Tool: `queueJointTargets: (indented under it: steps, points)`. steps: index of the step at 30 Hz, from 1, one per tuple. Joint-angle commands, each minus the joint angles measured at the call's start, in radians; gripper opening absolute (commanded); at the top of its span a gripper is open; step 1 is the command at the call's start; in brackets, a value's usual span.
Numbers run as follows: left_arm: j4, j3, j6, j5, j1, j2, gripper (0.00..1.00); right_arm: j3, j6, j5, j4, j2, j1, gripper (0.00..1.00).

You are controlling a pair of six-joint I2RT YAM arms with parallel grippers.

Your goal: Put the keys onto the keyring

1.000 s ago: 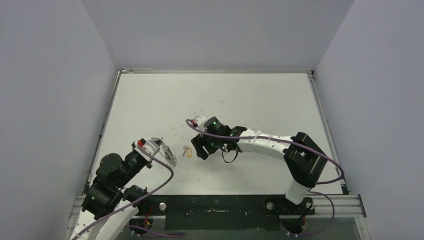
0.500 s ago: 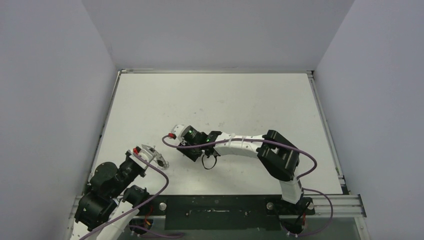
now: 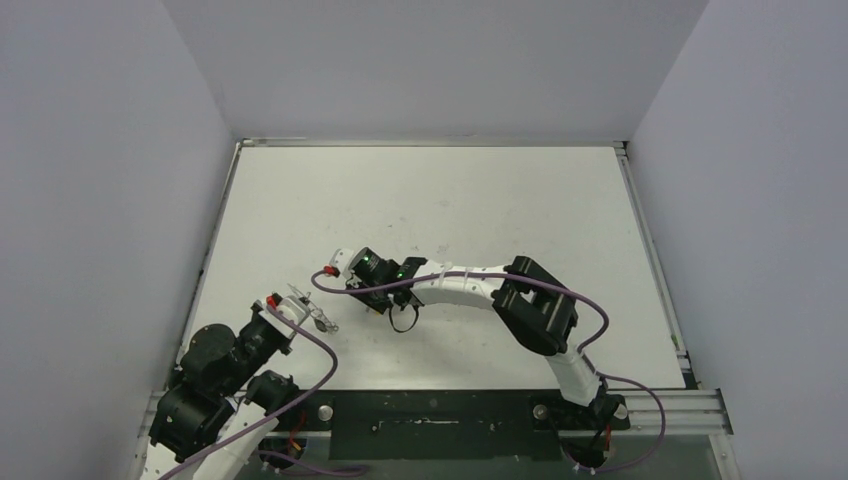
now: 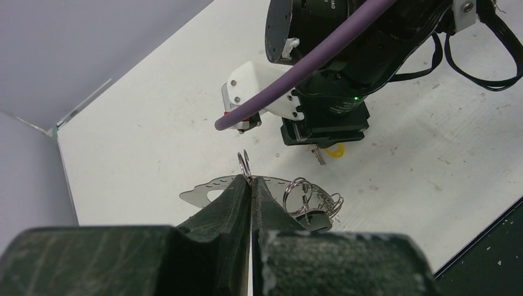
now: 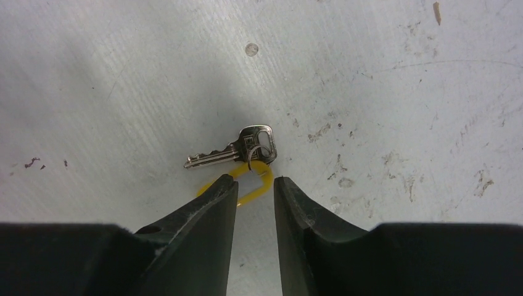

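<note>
My right end effector [image 5: 256, 183], narrowed yet still spread, straddles the yellow-headed silver key [image 5: 234, 151]: grasp imminent; my left end effector [image 4: 251, 182] pinches the silvery wire keyring [image 4: 206, 190].

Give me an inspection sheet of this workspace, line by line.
Surface: white table, scuffed and speckled.
Job's things: keyring, small rings strung on it; key with yellow loop, flat on the table.
Clutter: nothing seen.
End effectors: left end effector shut on the keyring; right end effector low over the key, jaws slightly apart at its yellow loop.
Cables: purple cable along each arm; black loop by the right wrist.
Surroundings: plain grey walls.
</note>
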Motion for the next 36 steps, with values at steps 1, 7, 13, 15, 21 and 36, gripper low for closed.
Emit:
queueJointTargets:
  steps: [1,7,13,15,21,36]
  points:
    - [0.055,0.019,-0.004,0.014,0.000,-0.012,0.00,0.043,-0.013,-0.004,-0.010,0.021,0.003,0.28]
    - [0.062,0.017,-0.004,0.028,0.000,-0.007,0.00,0.038,-0.010,-0.004,0.001,0.031,-0.005,0.18]
    - [0.069,0.011,-0.011,0.041,0.000,-0.005,0.00,0.041,-0.008,-0.050,0.019,0.031,-0.019,0.38]
    - [0.071,0.006,-0.012,0.041,0.000,-0.004,0.00,0.044,-0.015,-0.056,0.018,0.031,-0.019,0.42]
    - [0.082,-0.006,-0.014,0.053,0.000,-0.004,0.00,0.063,-0.010,-0.062,0.019,0.043,-0.030,0.42]
    - [0.082,-0.021,-0.018,0.066,0.000,-0.007,0.00,0.096,0.046,-0.179,0.064,0.110,-0.073,0.23]
